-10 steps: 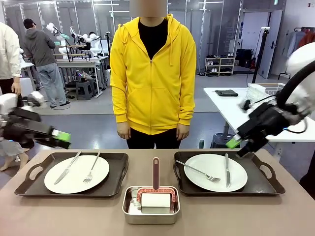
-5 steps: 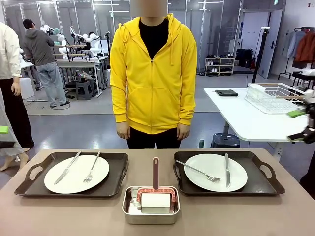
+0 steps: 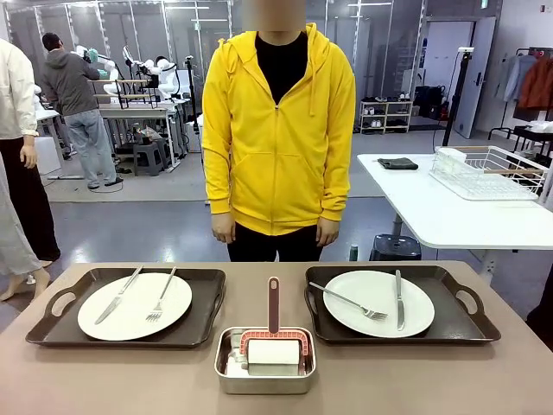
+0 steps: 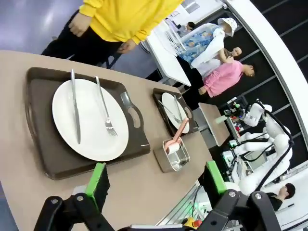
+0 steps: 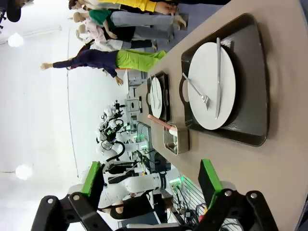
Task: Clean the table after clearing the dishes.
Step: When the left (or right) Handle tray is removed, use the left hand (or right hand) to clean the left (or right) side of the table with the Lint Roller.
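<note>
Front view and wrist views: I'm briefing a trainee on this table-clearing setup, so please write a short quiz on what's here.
1. True or false: the left plate and the right plate each carry a knife and a fork.
2. The steel tin sits: A) on a tray; B) on the grey-brown table, between the left tray and the right tray; C) on the white table.
3. Fill in: the left arm's fingers stand ___, with nothing between them.
Key: 1 true; 2 B; 3 open.
</note>
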`<state>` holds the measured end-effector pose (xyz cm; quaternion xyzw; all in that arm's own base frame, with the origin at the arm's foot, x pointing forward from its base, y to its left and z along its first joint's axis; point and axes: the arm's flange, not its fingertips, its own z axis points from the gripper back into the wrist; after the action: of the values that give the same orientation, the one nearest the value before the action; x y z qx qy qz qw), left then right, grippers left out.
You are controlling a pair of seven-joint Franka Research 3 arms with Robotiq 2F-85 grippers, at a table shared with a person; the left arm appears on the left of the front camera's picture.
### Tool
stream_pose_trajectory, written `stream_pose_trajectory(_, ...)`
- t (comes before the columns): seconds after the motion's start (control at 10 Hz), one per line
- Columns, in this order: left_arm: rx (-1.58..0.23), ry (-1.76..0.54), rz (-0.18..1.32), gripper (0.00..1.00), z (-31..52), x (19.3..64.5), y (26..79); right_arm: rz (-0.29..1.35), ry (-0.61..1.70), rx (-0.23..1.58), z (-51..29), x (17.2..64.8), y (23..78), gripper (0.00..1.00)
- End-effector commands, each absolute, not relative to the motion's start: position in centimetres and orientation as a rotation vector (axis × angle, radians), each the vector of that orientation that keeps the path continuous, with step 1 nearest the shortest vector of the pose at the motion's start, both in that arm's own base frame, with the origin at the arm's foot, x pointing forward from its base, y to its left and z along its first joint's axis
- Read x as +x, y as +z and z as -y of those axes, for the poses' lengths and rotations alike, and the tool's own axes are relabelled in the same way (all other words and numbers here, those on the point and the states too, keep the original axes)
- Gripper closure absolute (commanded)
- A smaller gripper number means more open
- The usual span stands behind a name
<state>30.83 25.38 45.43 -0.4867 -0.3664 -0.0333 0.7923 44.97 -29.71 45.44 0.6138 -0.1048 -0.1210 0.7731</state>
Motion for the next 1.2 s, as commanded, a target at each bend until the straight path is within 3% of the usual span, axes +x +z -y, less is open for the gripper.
stream_pose_trajectory(0.0, -1.065, -0.081, 0.787, 0.00, -25.15, 30.85, 45.23, 0.211, -0.249, 1.338, 29.17, 45.30, 45.03, 0.00)
stream_pose_trajectory(1.1, -1.065, -0.081, 0.787, 0.00, -25.15, 30.85, 45.23, 0.211, -0.249, 1.338, 29.17, 45.30, 45.03, 0.00)
